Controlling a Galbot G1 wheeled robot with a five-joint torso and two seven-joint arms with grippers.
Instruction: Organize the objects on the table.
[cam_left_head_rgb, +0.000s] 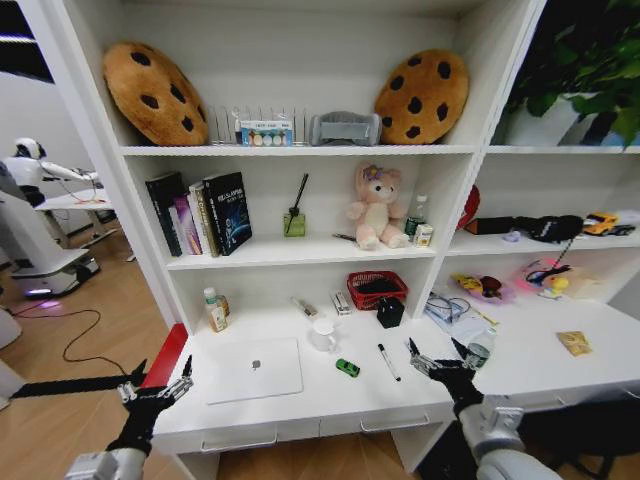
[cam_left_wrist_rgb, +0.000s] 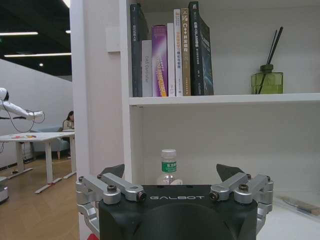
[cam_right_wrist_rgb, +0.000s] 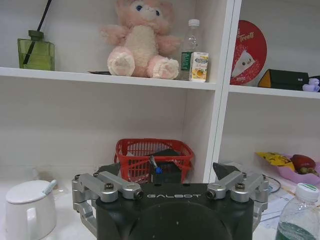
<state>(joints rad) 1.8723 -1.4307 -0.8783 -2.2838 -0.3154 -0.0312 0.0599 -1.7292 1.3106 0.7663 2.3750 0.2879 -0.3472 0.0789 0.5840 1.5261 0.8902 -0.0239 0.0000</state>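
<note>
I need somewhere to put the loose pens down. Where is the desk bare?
Free: the table front strip below the laptop, and the stretch between the clear bottle and yellow packet. Crowded: around the mug, green toy car, black pen and red basket.

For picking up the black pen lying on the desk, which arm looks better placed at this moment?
Probably the right. The right gripper hovers open over the desk's front edge, just beside the black pen. The left gripper, also open, hangs off the table's left end, beyond the silver laptop.
</note>
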